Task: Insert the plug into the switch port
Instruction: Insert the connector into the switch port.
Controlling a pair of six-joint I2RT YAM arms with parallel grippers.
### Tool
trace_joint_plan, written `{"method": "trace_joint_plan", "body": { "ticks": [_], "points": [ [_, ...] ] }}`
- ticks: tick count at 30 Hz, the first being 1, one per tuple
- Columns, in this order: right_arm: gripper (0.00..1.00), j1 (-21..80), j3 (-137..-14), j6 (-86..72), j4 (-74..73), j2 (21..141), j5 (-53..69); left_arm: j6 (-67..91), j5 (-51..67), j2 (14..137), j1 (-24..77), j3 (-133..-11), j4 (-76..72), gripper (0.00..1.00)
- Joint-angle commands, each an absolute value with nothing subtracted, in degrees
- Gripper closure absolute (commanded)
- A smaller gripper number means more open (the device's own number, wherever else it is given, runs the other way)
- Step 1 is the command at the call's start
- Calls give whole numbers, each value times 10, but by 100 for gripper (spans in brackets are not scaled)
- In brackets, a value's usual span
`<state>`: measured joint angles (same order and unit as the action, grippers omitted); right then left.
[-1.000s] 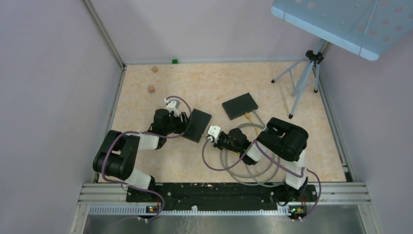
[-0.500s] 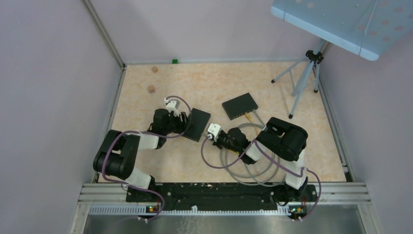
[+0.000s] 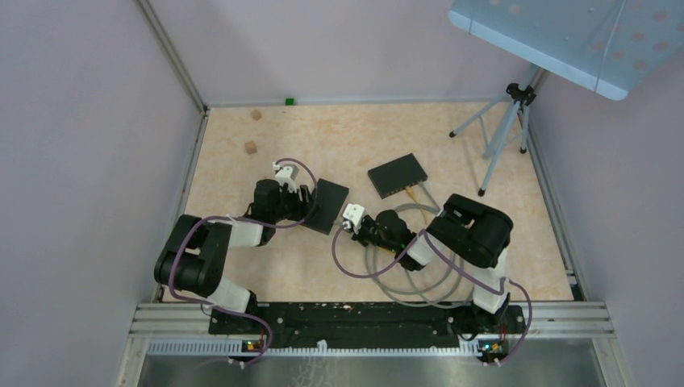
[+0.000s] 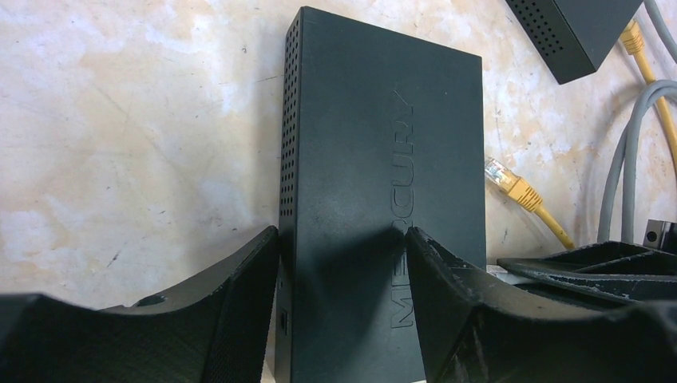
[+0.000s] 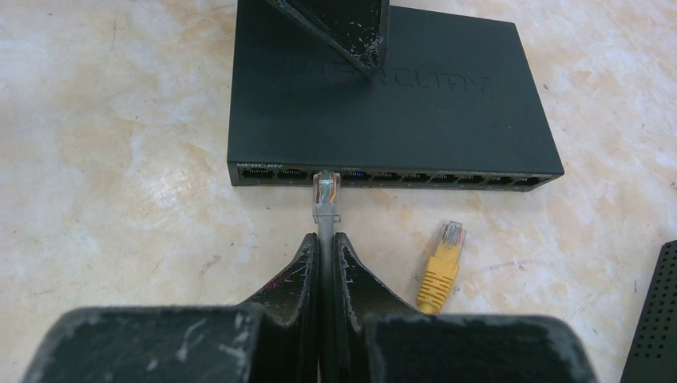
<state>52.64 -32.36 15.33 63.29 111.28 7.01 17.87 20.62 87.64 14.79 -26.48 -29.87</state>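
Note:
A black switch (image 3: pixel 327 206) lies flat on the table, its row of ports (image 5: pixel 383 175) facing my right gripper. My left gripper (image 4: pixel 343 239) holds the switch (image 4: pixel 383 159) from its long back side. One finger is against the vented back face and the other lies on the top face. My right gripper (image 5: pixel 326 238) is shut on the grey cable just behind the clear plug (image 5: pixel 326 195). The plug points at the ports, its tip at the mouth of a port near the left end. Most of its body is outside. In the top view the right gripper (image 3: pixel 348 222) sits right beside the switch.
A loose yellow plug (image 5: pixel 441 267) lies in front of the ports, right of my right fingers. A second black switch (image 3: pixel 398 175) lies farther back with a yellow cable in it. Grey cable loops (image 3: pixel 403 278) lie near the right arm. A tripod (image 3: pixel 504 133) stands back right, small blocks (image 3: pixel 251 147) back left.
My right gripper has stayed almost still with the plug. The left gripper and the switch have barely moved.

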Motion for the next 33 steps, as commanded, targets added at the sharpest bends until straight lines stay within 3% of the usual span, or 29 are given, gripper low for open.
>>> {"method": "trace_joint_plan", "body": {
  "ticks": [1, 8, 16, 33],
  "points": [
    [100, 530, -348, 148, 630, 1065, 84, 184, 266, 878, 156, -271, -264, 36],
    [100, 530, -347, 145, 610, 1041, 88, 180, 250, 866, 156, -268, -261, 36],
    [100, 532, -348, 156, 631, 1102, 71, 181, 272, 873, 156, -266, -272, 36],
    [100, 536, -282, 137, 838, 1161, 41, 186, 286, 880, 156, -263, -279, 36]
  ]
}}
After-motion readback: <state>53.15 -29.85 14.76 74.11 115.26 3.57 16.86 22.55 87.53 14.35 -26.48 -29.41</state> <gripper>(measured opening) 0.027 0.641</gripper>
